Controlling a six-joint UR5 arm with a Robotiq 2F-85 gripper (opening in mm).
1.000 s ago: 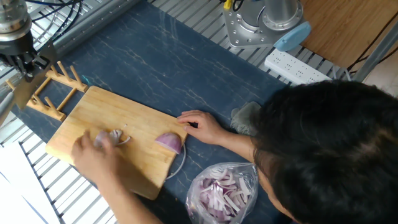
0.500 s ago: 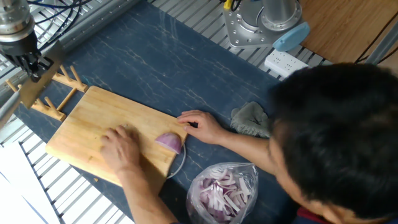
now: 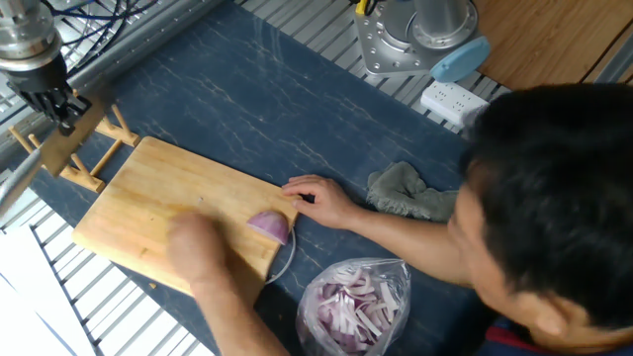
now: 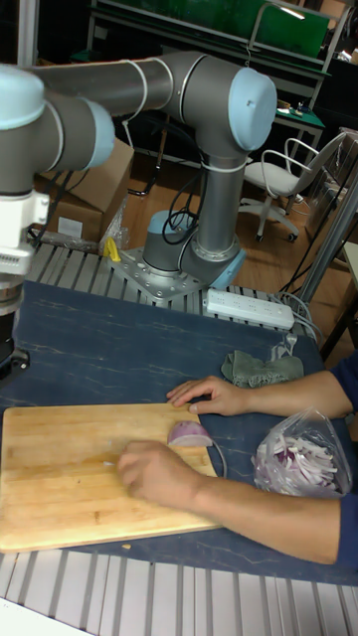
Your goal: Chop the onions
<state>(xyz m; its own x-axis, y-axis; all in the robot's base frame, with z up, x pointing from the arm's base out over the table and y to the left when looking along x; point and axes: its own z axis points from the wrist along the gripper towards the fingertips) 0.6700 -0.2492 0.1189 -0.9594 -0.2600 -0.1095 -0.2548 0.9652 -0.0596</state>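
End effector: hovering off the board, grip state indiscernible. Onion: lying well right of it, person's hands arranging. Chopping not started; next needs hands clearing.

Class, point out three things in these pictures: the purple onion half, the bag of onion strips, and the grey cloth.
purple onion half (image 3: 269, 225): fixed view, on its domed top.
bag of onion strips (image 3: 354, 303): fixed view, on the strips showing through the plastic.
grey cloth (image 4: 261, 367): tall fixed view, on its crumpled middle.
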